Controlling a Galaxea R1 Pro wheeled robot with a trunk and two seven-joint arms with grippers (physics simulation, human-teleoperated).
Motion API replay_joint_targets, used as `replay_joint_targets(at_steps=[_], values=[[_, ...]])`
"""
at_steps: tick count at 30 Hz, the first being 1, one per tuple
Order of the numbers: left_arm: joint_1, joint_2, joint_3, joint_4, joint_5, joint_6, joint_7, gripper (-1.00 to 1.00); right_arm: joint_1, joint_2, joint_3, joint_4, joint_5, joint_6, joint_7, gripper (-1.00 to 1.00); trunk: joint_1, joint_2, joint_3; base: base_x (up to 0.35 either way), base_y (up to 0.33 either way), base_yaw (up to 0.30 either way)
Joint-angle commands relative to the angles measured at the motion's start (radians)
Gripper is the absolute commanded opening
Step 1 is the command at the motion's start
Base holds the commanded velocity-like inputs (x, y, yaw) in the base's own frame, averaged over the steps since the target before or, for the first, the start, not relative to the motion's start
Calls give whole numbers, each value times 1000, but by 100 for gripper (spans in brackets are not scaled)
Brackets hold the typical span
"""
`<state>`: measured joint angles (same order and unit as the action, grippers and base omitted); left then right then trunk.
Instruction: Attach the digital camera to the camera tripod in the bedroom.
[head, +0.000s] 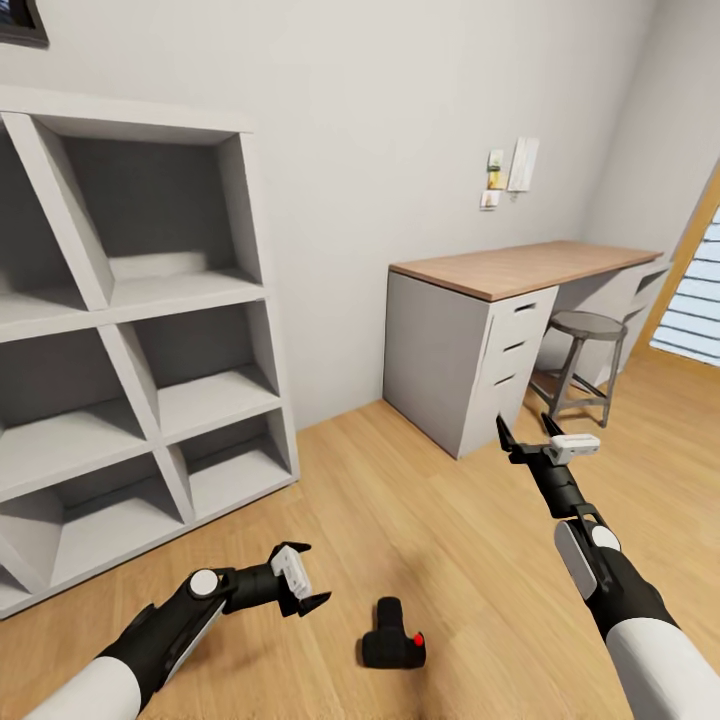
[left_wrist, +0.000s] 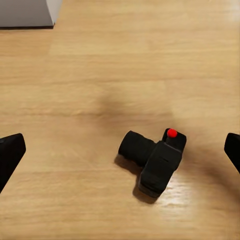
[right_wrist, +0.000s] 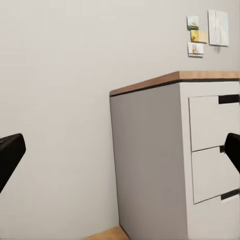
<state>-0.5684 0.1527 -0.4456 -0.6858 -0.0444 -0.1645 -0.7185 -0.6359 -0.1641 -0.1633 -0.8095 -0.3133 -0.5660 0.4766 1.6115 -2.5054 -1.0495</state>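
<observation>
Left hand hangs low with its jaws spread, grasping nothing; the digital camera lies on the wood floor just beside it, lens barrel flat, red button up, untouched. Right hand is raised, also spread and empty, facing the grey counter and its drawers, well apart from the camera. Judgement: task barely begun. Pickup, carry to the tripod and mounting all remain.
</observation>
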Motion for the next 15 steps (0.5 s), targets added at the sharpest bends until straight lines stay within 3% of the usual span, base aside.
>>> replay_joint_targets(at_steps=[1, 10, 15], values=[[-1, 1, -3, 0, -5, -12, 2, 100, -1, 0, -1, 1, -10, 0, 10, 100, 0, -1, -5, 0, 0, 0], [-1, 2, -4, 4, -5, -118, 5, 100, -1, 0, 0, 1, -10, 1, 10, 100, 4, -3, -40, 0, 0, 0], [0, 2, -4, 5, -4, -132, 5, 100, -1, 0, 1, 1, -10, 1, 10, 100, 6, -4, -59, 0, 0, 0]])
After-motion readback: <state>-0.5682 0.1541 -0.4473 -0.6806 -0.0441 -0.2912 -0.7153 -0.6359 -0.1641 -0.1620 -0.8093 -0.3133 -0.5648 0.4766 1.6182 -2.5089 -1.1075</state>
